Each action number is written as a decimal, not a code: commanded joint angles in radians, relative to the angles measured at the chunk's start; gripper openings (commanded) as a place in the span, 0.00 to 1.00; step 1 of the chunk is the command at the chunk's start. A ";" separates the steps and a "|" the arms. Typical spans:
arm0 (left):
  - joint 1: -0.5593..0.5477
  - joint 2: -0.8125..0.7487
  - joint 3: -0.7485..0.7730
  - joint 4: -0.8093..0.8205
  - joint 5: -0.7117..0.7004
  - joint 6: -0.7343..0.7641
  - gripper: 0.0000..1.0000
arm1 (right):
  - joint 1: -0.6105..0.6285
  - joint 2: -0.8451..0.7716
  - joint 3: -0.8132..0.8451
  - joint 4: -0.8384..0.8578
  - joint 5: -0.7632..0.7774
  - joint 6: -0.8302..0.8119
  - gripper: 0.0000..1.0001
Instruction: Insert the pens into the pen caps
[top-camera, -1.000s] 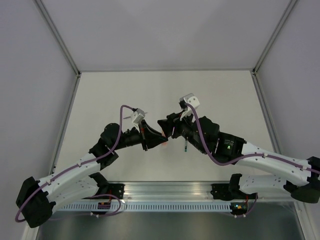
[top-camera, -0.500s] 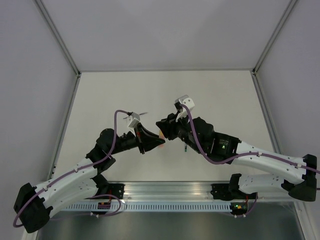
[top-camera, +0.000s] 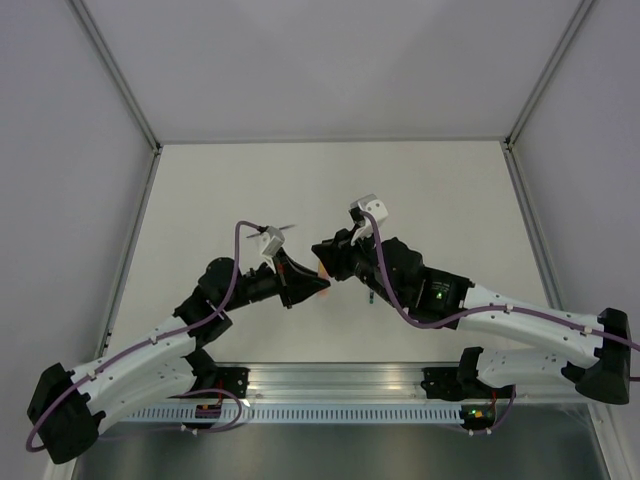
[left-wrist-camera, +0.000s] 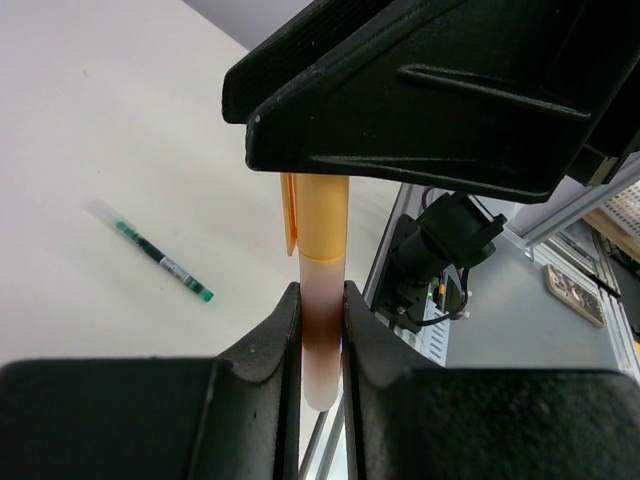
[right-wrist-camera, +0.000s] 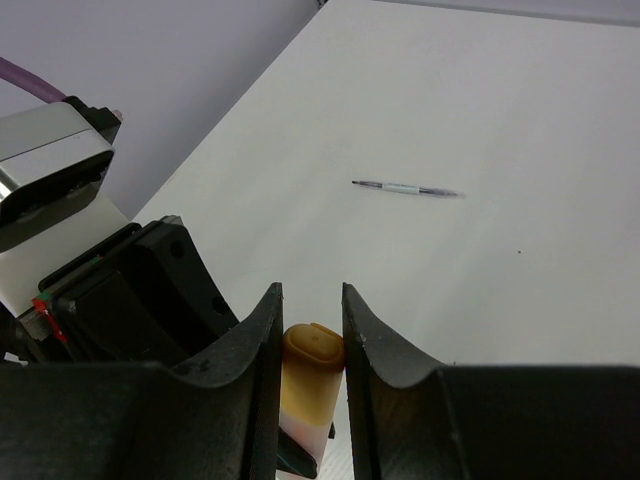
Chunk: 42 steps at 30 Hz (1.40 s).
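My left gripper (left-wrist-camera: 320, 292) is shut on the body of the pink-orange marker (left-wrist-camera: 321, 335) and holds it above the table. A yellow-orange cap (left-wrist-camera: 319, 215) sits on the marker's far end. My right gripper (right-wrist-camera: 310, 294) is shut on that cap (right-wrist-camera: 312, 352), its black fingers (left-wrist-camera: 430, 90) right over the cap. In the top view the two grippers (top-camera: 310, 288) (top-camera: 326, 250) meet at mid-table with the marker (top-camera: 322, 270) between them. The dark green pen (left-wrist-camera: 155, 252) and the thin silver-grey pen (right-wrist-camera: 405, 188) lie on the table. The grey and green caps are not in view.
The white table (top-camera: 430, 190) is walled at the back and sides. The silver-grey pen (top-camera: 283, 229) lies just behind my left wrist. The green pen (top-camera: 371, 296) lies partly under my right arm. A metal rail (top-camera: 340, 385) runs along the near edge.
Both grippers sank slightly and the right one closed on the cap, the marker moving with them. Over the last half second both grippers moved slightly.
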 joint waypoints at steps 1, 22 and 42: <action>0.012 0.025 0.108 0.097 -0.146 0.013 0.02 | 0.016 0.028 -0.045 -0.087 -0.083 0.020 0.00; 0.012 0.095 0.162 0.187 -0.332 0.011 0.02 | 0.016 -0.030 -0.206 -0.025 -0.054 0.083 0.00; 0.017 0.108 0.208 0.194 -0.383 0.048 0.02 | 0.034 0.019 -0.272 -0.001 -0.079 0.157 0.00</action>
